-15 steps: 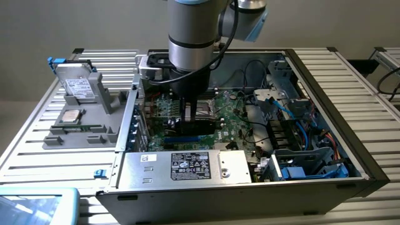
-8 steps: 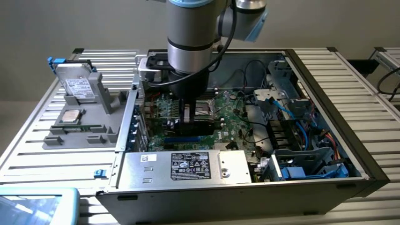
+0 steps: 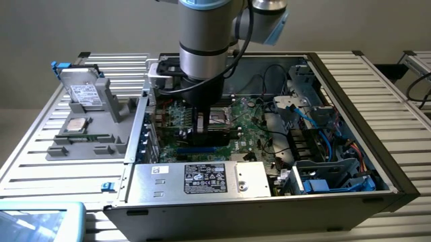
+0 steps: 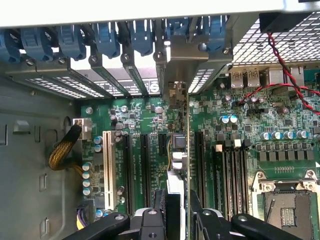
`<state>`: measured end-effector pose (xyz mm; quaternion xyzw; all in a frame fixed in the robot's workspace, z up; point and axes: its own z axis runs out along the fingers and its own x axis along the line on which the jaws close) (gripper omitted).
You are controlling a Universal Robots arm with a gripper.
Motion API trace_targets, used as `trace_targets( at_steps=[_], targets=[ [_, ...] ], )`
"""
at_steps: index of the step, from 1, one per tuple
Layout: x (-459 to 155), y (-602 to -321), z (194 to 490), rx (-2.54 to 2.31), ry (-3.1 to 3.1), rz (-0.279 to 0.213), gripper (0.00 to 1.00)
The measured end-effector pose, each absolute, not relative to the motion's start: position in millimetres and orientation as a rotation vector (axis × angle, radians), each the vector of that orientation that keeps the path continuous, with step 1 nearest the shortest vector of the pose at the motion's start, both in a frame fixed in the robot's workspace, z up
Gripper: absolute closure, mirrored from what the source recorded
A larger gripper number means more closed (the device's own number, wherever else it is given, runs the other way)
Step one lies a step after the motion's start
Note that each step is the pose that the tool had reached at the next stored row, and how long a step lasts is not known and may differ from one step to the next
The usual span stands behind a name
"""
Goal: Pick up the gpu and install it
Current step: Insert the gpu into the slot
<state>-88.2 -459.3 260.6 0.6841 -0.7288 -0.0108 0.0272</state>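
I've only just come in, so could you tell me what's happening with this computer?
A robot arm reaches down into the open computer case. Its gripper is closed on the gpu, holding it upright on edge over the expansion slots of the motherboard, with the card's bracket end at the rear slot openings. Whether it is fully seated cannot be told. A hard drive sits on a grey tray beside the case.

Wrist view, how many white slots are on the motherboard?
1: the white slot stands beside the yellow-sleeved cable near the case wall; the gpu held in the jaws may hide others.
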Motion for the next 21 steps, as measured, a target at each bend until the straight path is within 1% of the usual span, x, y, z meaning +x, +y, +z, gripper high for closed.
trace_targets(
  at_steps=[13, 21],
  targets=[
    [-90.2, -456.0, 256.0, 2.109, -2.247, -0.042, 0.71],
    [-91.0, -455.6, 254.3, 2.107, -2.244, -0.058, 0.71]
  ],
)
